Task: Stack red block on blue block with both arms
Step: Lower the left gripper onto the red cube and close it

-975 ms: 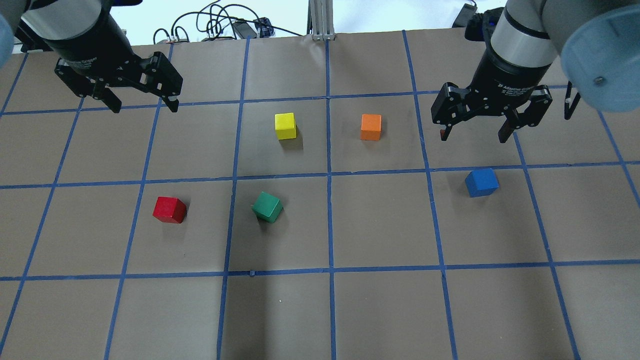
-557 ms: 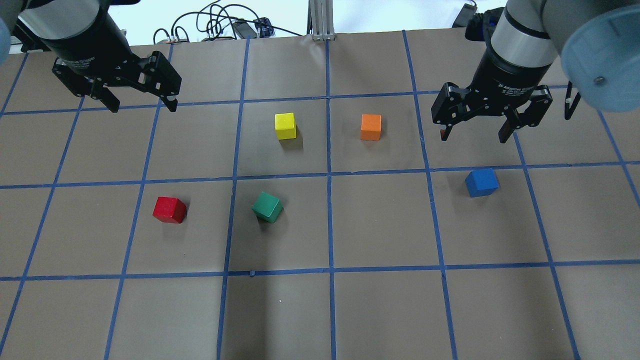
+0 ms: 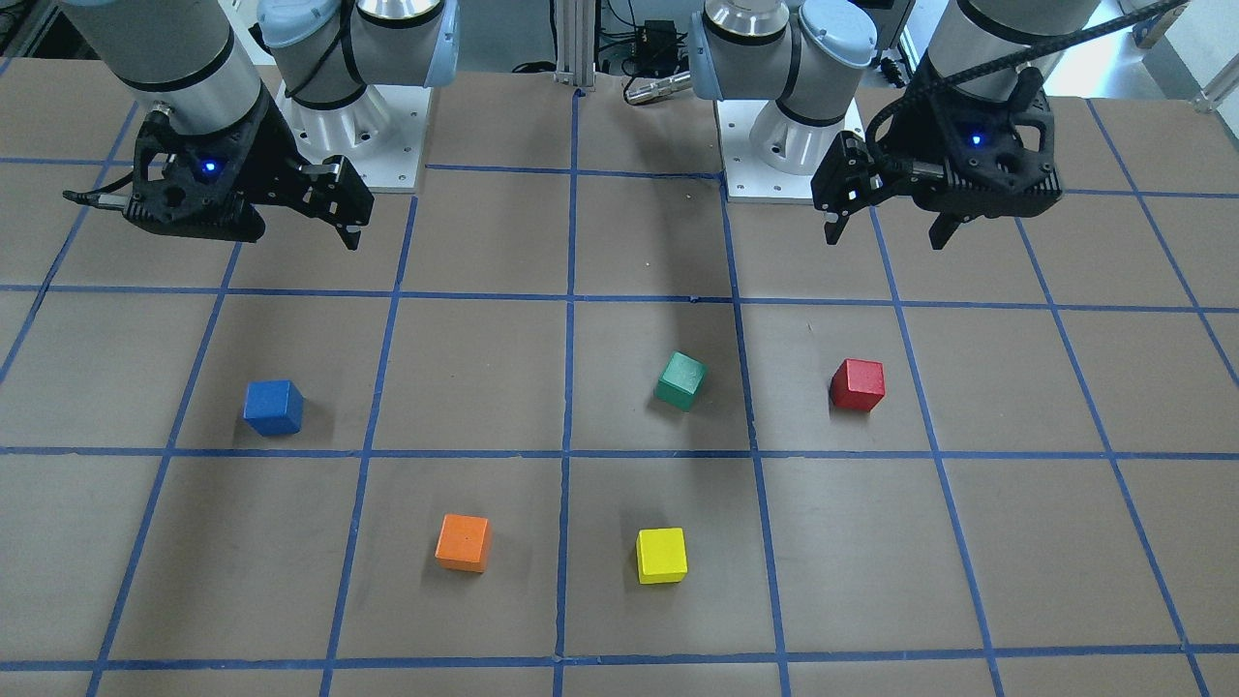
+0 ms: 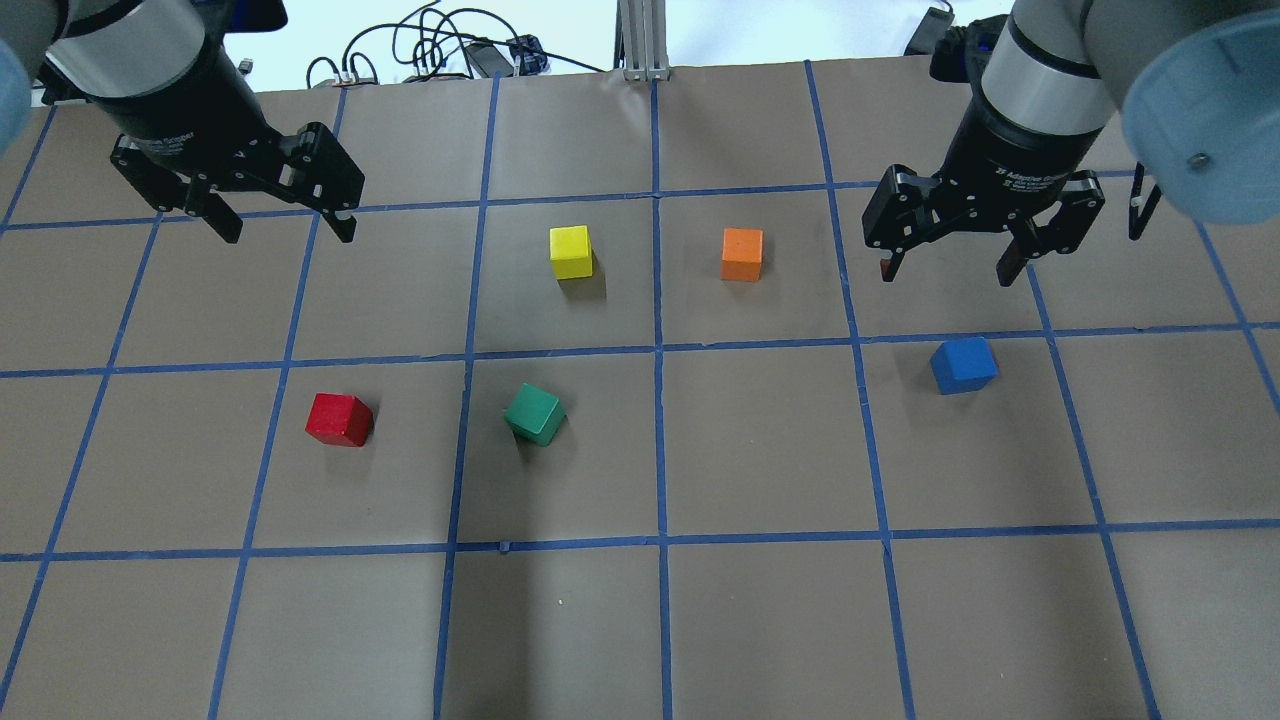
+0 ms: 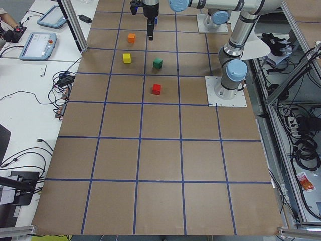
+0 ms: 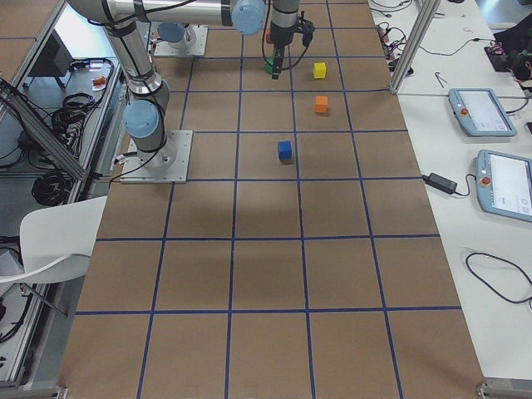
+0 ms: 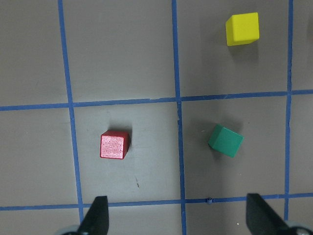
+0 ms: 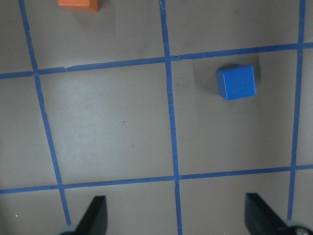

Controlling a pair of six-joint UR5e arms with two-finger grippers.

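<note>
Tabletop [image 4: 760,450] between red block [image 4: 339,419] and blue block [image 4: 964,364] holds green cube [image 4: 535,413].

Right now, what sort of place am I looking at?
Probably a robotics research lab: a left arm and a right arm bolted to a table gridded with blue tape, a red block and blue block among test cubes, and control tablets on a side bench.
</note>
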